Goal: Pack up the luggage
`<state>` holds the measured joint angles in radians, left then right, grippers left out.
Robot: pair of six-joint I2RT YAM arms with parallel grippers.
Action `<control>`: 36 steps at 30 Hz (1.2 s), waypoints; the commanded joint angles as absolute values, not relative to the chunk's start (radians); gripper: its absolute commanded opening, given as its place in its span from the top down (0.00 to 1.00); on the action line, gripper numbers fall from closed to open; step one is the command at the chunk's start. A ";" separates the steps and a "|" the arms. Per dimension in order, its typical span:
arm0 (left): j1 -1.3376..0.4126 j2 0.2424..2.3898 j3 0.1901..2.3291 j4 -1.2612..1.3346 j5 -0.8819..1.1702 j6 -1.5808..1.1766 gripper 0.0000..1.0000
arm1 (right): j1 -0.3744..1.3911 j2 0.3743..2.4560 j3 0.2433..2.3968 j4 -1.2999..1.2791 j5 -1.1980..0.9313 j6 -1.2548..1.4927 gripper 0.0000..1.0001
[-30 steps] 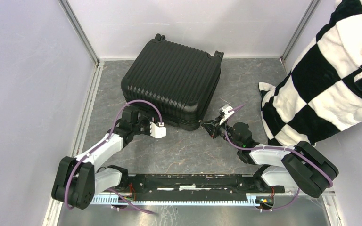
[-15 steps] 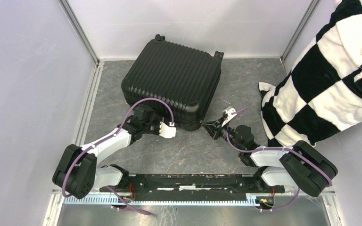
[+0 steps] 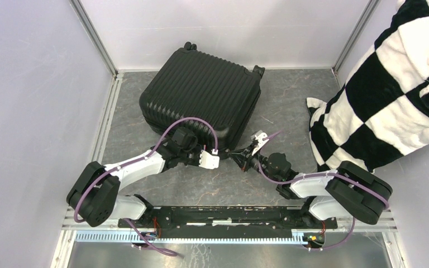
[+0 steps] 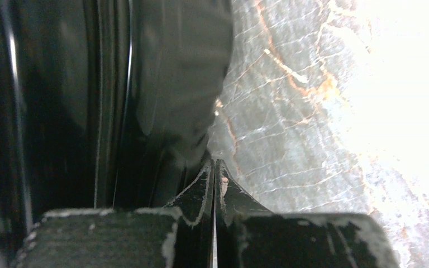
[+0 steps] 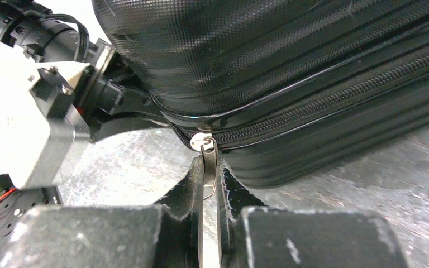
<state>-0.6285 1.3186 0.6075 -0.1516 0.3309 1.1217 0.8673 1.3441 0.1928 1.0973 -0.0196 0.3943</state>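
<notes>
The luggage, a large black ribbed hard-shell suitcase [image 3: 201,95], lies flat with its lid down at the far middle of the grey marbled table [image 3: 290,95]. The right gripper [image 5: 209,167] pinches the small silver zipper pull [image 5: 204,143] at its near corner. The left gripper [image 4: 213,173], fingers pressed together on nothing, sits against the near side, seemingly bracing it. Best to draw the pull along the zipper track, low and steady, so it doesn't slip free.

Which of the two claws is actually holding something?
The right gripper: it pinches the metal zipper pull of the luggage. The left gripper is shut on nothing.
</notes>
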 commanded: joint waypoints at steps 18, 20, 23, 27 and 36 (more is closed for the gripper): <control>-0.656 1.143 0.904 -0.699 0.324 1.002 0.00 | 0.884 1.242 0.201 0.893 0.156 0.523 0.59; -0.621 1.123 0.950 -0.809 0.336 0.999 0.01 | 0.853 1.212 0.192 0.848 0.175 0.544 0.57; -0.543 1.097 1.024 -0.961 0.386 1.014 0.04 | 0.795 1.158 0.170 0.814 0.173 0.568 0.56; -0.386 1.073 1.072 -1.031 0.401 1.027 0.11 | 0.722 1.108 0.172 0.748 0.170 0.579 0.55; 0.170 1.358 1.314 -0.622 0.438 0.586 0.33 | 0.610 1.099 0.236 0.665 0.158 0.569 0.55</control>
<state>0.0387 1.2346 1.2282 -0.8764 0.4553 0.8955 0.6315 1.1084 0.1783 0.7029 0.1440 0.5583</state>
